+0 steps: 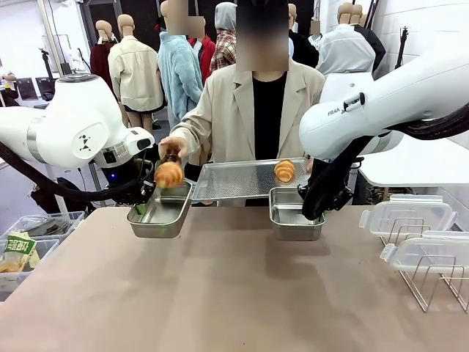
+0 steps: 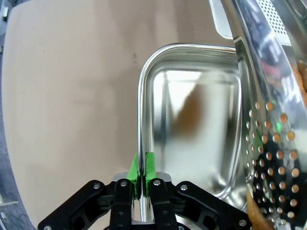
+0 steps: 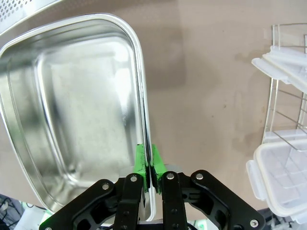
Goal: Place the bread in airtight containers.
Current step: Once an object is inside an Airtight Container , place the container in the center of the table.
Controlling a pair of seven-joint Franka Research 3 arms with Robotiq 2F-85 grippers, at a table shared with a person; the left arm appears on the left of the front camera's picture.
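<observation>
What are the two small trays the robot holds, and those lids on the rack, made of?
The left tray and right tray look like polished metal, probably stainless steel: their walls are mirror-bright and throw reflections. The lids look like translucent plastic: milky and slightly see-through.

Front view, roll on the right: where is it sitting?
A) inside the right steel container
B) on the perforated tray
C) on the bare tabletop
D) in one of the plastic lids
B: the roll lies on the perforated tray, beyond the right container, whose inside is bare in the right wrist view.
</observation>
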